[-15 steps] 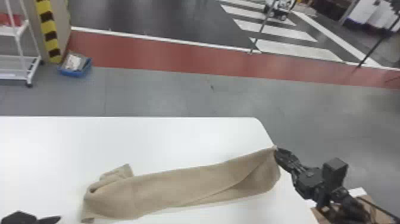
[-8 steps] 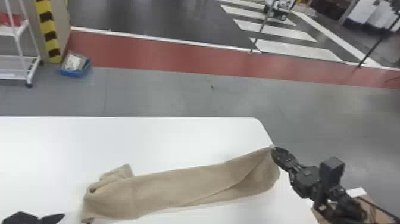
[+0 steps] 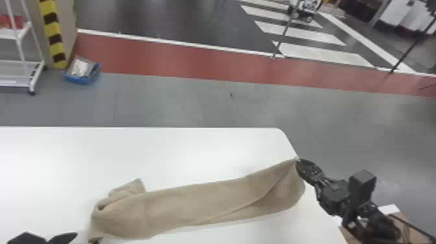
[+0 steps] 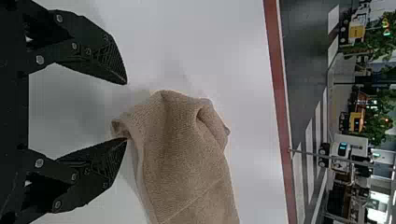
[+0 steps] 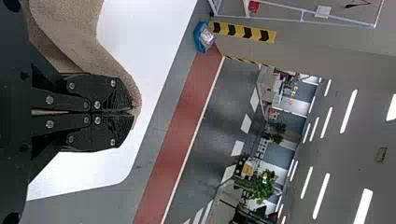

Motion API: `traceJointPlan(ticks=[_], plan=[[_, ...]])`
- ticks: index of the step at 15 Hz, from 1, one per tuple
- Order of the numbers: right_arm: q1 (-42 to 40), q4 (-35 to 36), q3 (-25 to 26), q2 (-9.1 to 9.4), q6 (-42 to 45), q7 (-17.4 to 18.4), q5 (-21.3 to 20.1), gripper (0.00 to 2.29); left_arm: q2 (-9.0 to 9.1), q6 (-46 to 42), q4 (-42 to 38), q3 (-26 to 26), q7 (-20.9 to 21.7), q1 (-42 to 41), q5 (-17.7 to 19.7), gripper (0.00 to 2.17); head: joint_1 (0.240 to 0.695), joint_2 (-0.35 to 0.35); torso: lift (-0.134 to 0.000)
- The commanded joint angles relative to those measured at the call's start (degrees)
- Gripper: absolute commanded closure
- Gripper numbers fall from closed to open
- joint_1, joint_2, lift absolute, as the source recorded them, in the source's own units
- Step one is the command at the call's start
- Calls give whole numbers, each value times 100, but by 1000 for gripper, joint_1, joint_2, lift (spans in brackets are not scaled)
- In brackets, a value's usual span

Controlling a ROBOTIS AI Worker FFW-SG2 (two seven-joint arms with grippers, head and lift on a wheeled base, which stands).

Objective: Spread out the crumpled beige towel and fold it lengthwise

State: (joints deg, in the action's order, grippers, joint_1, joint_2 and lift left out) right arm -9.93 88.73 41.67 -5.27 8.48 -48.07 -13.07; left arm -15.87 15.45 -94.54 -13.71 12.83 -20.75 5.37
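With its left end on the near part of the white table [image 3: 194, 146] and its right end held up, the beige towel [image 3: 201, 201] makes a long, loose strip from near left to the right. Its left end is bunched, with a rumpled flap sticking up toward the far side; a diagonal crease crosses its right part. The right gripper [image 3: 299, 162] holds the far corner of the right end in the air. The head view shows the towel's whole run, while the right wrist view shows the black fingers [image 5: 100, 93] pressed together with cloth pinched at their tips.

At the near left is the left gripper [image 3: 85, 237]. The left wrist view shows its fingers wide apart, one tip touching the towel's curled corner, the other over bare table.

The right arm [image 3: 335, 196] comes in from the near right and slants toward the far left, its gripper reaching ahead of the wrist. The left gripper points forward from the near edge of the head view.

Beyond the table are a grey floor [image 3: 181, 103], a red band [image 3: 194, 61], a blue bin [image 3: 81, 78] and a white cart [image 3: 19, 78] at far left. The right wrist view adds ceiling lights [image 5: 321, 196] and a green plant [image 5: 262, 186].
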Motion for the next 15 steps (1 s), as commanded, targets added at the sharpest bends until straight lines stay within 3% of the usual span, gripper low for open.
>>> traceJointPlan(ticks=[1,5,8,15], plan=[[0,39,8,0,0,-9,6,1447,5,-2,-3,-8,9,-8,-36,542,695,-350,0],[-18,74,8,0,0,-9,6,1447,14,-2,-30,-26,0,-26,-45,829,695,-350,0],[-44,127,52,0,-18,-35,15,1447,14,68,-74,-26,-26,-34,-115,1733,695,-350,0],[-70,698,175,35,-106,-123,103,1447,-56,420,-1304,624,18,-509,-115,1737,695,-350,0]])
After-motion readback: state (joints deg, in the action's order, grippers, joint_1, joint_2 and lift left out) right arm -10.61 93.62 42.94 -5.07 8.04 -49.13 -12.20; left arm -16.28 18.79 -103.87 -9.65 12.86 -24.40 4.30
